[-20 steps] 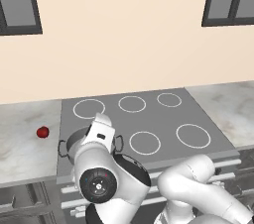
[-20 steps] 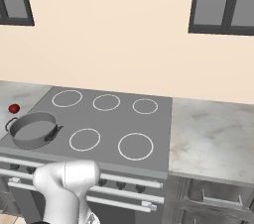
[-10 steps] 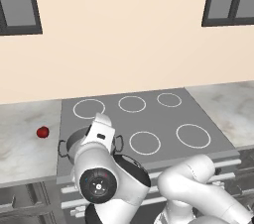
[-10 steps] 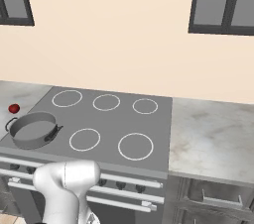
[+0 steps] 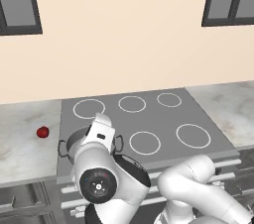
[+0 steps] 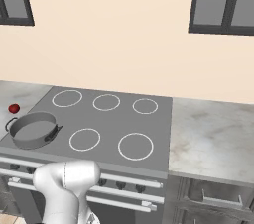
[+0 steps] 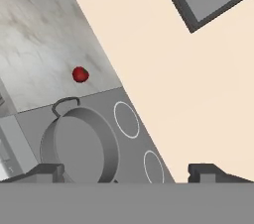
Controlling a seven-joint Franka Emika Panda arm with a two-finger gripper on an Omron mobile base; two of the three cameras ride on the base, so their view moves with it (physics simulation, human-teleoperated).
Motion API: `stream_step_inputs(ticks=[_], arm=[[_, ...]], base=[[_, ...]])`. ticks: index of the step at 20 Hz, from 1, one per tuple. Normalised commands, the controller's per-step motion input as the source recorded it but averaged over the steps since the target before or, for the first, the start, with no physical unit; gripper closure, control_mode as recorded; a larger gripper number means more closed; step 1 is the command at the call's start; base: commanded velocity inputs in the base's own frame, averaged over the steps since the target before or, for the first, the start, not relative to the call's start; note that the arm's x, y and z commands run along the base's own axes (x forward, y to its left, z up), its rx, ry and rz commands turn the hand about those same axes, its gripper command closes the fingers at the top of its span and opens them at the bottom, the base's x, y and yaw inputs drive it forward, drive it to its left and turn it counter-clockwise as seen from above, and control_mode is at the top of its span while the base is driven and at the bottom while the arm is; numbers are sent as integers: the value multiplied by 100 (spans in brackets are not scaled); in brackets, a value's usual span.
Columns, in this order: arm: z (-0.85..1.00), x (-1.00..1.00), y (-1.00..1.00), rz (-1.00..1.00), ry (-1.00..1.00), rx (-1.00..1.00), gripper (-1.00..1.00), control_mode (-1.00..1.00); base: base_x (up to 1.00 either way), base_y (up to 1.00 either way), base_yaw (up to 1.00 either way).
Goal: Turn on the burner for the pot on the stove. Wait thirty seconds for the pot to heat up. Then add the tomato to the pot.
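Currently the pot [image 6: 33,130] sits on the stove [image 6: 114,119], at its front corner nearest the tomato, over one burner spot. In the right base view its interior shows bare grey metal, and two small loop handles stick out on opposite sides. In the left base view the pot [image 5: 74,141] is largely covered by the white arm, with a strip of rim and both handles visible.

Tomato [image 6: 14,108]: resting on the marbled bench [image 6: 218,134], off the stove edge on the pot's side, apart from the pot and slightly farther back toward the wall. Left base view agrees: tomato [image 5: 42,132] on the bench, clear of the stove [image 5: 168,119] edge. Hand view: tomato [image 7: 80,74] beyond the pot's loop handle, not touching it.

End effector [image 7: 126,171]: in the hand view its two dark fingertips [image 7: 44,172] stand far apart at opposite sides of the frame, nothing between them. It hangs short of the pot [image 7: 79,143], looking past the rim toward the tomato and wall.

White ring outlines mark the remaining burners on the stove [image 7: 144,158]. A row of dark knobs [image 6: 120,185] runs along the stove front, beneath the pot's edge of the cooktop. Whether any burner is lit cannot be told.
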Motion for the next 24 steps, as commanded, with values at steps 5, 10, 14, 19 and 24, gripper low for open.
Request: stream_step_inputs(ticks=[5,10,14,19,24], arm=[[0,0,-2,0,6,2,-100,-100],[0,7,-9,0,10,4,-100,-100],[0,0,0,0,0,0,-100,-100],[0,0,0,0,0,0,-100,-100],[0,0,0,0,0,0,-100,-100]], base=[[0,0,0],[0,0,0],[0,0,0],[0,0,0],[0,0,0]])
